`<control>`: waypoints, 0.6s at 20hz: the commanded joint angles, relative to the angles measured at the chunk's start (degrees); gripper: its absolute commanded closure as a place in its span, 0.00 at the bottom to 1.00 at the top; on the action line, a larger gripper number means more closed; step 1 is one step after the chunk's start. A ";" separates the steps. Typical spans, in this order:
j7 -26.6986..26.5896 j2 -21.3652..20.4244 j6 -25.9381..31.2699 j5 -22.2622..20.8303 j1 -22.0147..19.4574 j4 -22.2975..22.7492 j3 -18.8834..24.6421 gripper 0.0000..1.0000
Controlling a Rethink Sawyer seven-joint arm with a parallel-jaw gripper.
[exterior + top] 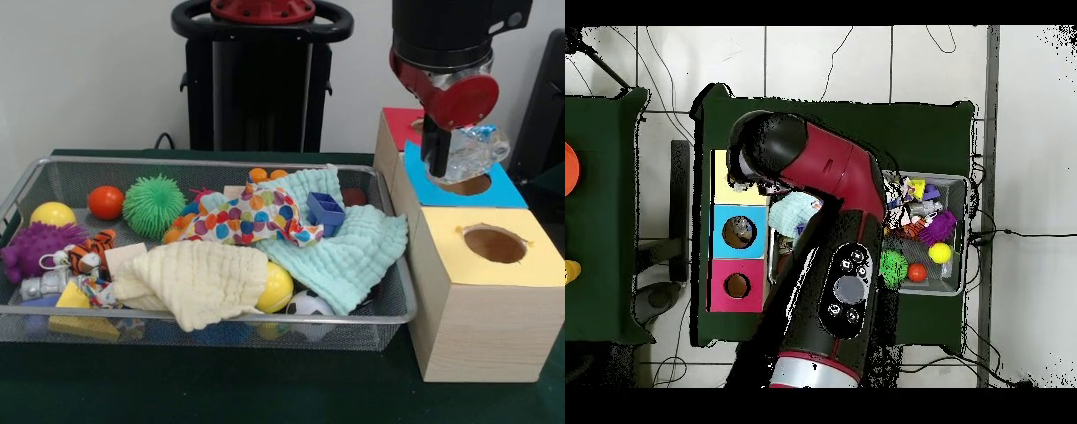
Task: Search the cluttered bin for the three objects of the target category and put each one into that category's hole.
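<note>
The wire basket [207, 315] sits on the green table [265, 389], filling the near-left part of it in the front view, with its long side running along the table's near edge. At its near rim lie a cream cloth [199, 278], a yellow ball [276, 287] and a small tiger toy [88, 252]. Beyond them a mint cloth [349, 243] drapes toward the basket's right end, with a spotted cloth [243, 221] and a small blue cup [325, 210] on top. Toward the far rim sit a green spiky ball [154, 205] and an orange ball [106, 202], and at the basket's left end a purple spiky toy [35, 250].

Just right of the basket stand wooden boxes: the nearest has a yellow top [494, 246] with a round hole, the next a blue top [499, 190], the farthest a red top [402, 124].

The gripper [441, 163] hangs over the yellow box, its fingers clamped on a clear water bottle [472, 150], which is held just above that box, apart from the basket.
</note>
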 commanded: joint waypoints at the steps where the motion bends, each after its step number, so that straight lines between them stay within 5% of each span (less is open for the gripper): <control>1: 14.22 -1.65 -4.03 3.07 0.14 10.26 1.86 1.00; 12: 9.76 -6.33 -4.29 3.72 -0.44 16.71 2.15 1.00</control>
